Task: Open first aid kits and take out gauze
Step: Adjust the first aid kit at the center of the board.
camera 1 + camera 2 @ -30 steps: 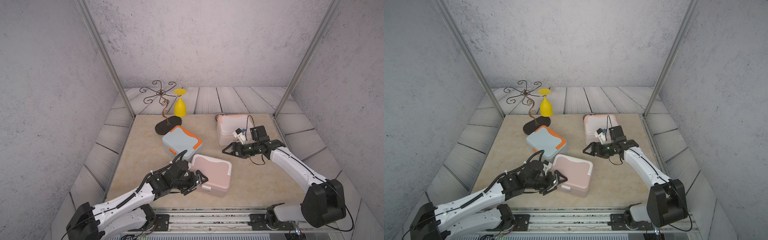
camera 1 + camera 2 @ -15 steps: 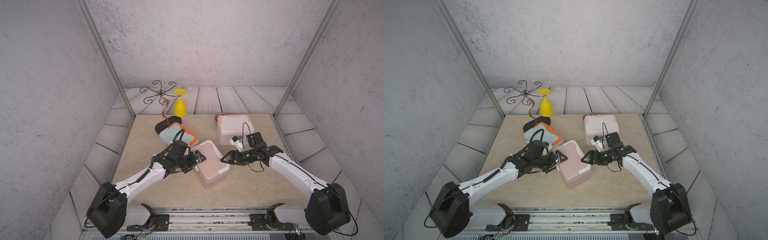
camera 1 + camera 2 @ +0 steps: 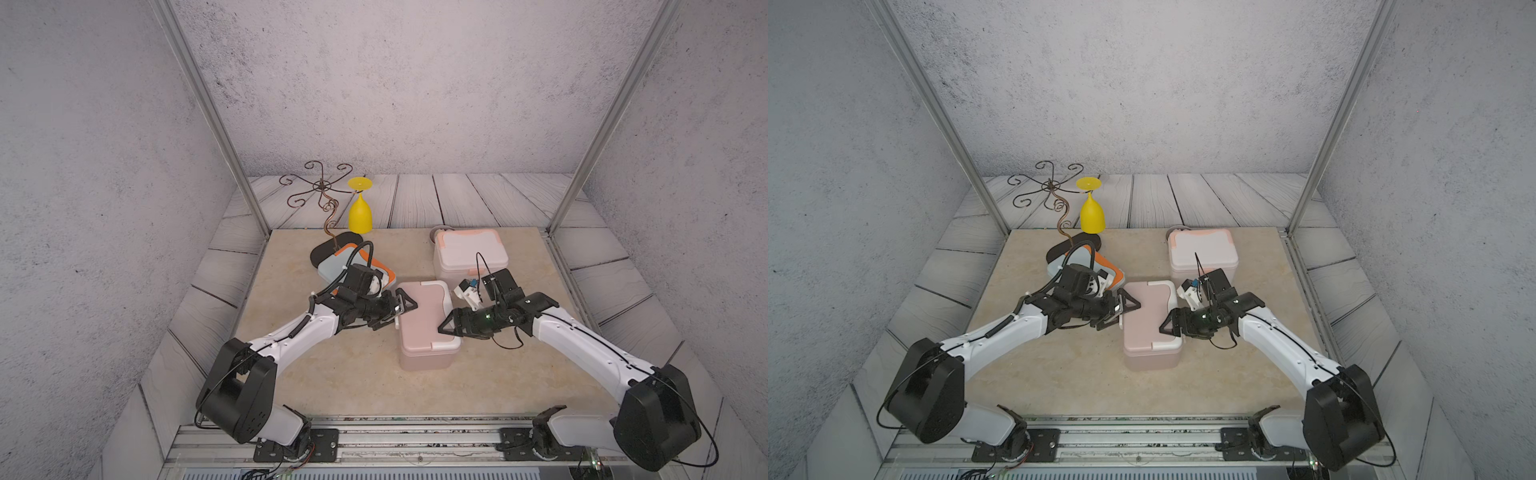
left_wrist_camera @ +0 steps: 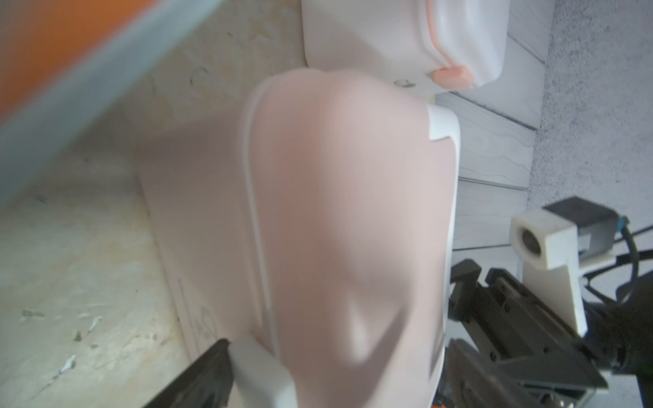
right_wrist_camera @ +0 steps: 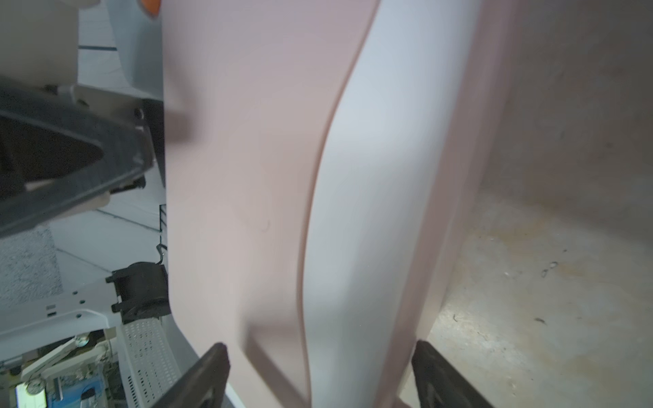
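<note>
The rounded pink plastic first aid kit with white trim [image 3: 422,316] sits lid shut on the beige counter [image 3: 332,374], at frame centre in both top views. The left tool [image 3: 398,316] straddles the kit's left edge, jaws spread wide, one finger [image 4: 198,374] touching the white latch [image 4: 261,374]. The right tool [image 3: 446,322], equally wide, straddles its right rim. The grey-blue, orange-trimmed kit [image 3: 332,268] lies upper left of it, and the white, peach-trimmed kit [image 3: 469,249] upper right.

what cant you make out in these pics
- gauze: none visible; all three kits have lids shut, every view
- grey-blue kit: partly behind the left arm, both top views
- small grey bowl: mostly behind the white kit, both top views
- pink kit latches: blurred, too close, both wrist views
</note>
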`<move>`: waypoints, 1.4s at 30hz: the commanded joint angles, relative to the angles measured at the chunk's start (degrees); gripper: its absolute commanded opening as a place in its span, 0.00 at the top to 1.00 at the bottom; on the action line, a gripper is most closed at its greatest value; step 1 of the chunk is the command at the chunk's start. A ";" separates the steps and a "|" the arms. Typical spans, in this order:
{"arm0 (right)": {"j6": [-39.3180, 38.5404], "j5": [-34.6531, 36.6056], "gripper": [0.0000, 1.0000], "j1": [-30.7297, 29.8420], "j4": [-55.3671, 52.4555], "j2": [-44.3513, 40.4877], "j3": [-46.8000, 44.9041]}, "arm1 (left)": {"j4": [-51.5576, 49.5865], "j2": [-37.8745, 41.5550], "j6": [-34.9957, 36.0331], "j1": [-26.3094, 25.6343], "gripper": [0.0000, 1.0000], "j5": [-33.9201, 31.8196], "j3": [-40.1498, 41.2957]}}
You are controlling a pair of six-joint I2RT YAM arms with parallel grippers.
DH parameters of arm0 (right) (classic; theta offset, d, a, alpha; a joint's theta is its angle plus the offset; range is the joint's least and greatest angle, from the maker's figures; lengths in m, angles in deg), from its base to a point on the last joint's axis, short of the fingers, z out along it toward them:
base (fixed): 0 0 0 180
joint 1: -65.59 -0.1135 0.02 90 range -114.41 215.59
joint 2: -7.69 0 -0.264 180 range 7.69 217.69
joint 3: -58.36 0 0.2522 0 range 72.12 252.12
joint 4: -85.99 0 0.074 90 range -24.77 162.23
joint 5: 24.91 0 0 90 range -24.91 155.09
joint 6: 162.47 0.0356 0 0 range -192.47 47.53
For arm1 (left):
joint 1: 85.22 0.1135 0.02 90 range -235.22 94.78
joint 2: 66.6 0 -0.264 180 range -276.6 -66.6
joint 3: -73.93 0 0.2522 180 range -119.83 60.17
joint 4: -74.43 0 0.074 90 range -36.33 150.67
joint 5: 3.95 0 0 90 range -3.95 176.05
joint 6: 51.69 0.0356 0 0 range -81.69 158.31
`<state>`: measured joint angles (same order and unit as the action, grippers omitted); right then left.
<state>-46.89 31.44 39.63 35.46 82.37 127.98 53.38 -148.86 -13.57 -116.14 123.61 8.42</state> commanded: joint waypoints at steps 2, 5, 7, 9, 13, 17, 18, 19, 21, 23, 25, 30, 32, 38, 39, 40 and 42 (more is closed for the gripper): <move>-1.76 9.38 0.10 0.09 -7.14 1.26 6.75 | 9.27 0.57 -2.95 0.07 0.04 6.10 5.46; -2.63 10.88 0.07 0.99 -8.87 4.20 10.21 | 16.51 0.21 -6.32 -0.11 0.06 8.51 7.52; -3.03 10.69 0.07 1.16 -8.93 6.25 11.92 | 18.12 0.52 -7.24 -0.06 0.06 8.92 7.80; -3.58 9.81 0.08 1.26 -8.57 8.30 13.33 | 19.85 0.07 -8.46 -0.02 0.06 9.40 8.04; -3.72 5.72 0.20 1.19 -7.79 12.24 14.58 | 30.14 -3.00 -14.28 -0.20 0.08 11.11 10.94; -1.24 6.38 0.32 1.19 -6.91 10.22 9.53 | 31.48 -5.24 -14.07 -1.35 0.09 11.19 9.12; -0.80 7.21 0.33 1.23 -6.97 8.94 8.24 | 31.01 -5.76 -13.72 -1.84 0.09 11.11 7.85; -0.38 8.24 0.34 1.25 -7.30 7.44 6.90 | 30.79 -6.49 -13.72 -2.44 0.09 11.12 6.60; 0.05 10.64 0.34 1.20 -8.30 4.75 5.14 | 32.39 -8.29 -14.86 -3.76 0.10 11.44 5.18; -0.13 13.50 0.34 1.34 -9.88 2.72 4.77 | 34.73 -9.75 -16.08 -5.03 0.11 11.42 4.81; -0.81 15.04 0.34 1.75 -10.74 2.21 5.04 | 36.40 -10.29 -16.69 -5.55 0.11 11.12 5.73; -2.64 12.33 0.33 2.36 -8.73 4.75 5.33 | 42.58 -11.76 -18.67 -4.30 0.14 11.57 9.98; -3.54 10.36 0.33 2.27 -7.15 6.45 5.21 | 47.41 -12.75 -20.80 -3.58 0.16 13.13 11.27; -7.95 9.17 0.33 2.38 -7.53 12.09 7.43 | 54.38 -11.26 -23.53 0.43 0.23 16.91 14.98; -8.10 9.02 0.33 2.34 -7.45 12.63 7.51 | 53.60 -10.57 -22.94 0.88 0.24 17.22 15.24; -8.25 8.89 0.33 2.31 -7.35 13.22 7.80 | 52.31 -9.87 -22.22 1.03 0.24 17.60 15.23; -8.38 8.77 0.34 2.31 -7.48 14.21 8.19 | 50.81 -9.23 -21.43 1.03 0.24 18.29 15.30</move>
<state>-52.81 40.51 43.41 31.52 92.05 138.60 101.00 -159.96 -33.96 -114.56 137.71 23.83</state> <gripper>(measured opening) 0.662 0.762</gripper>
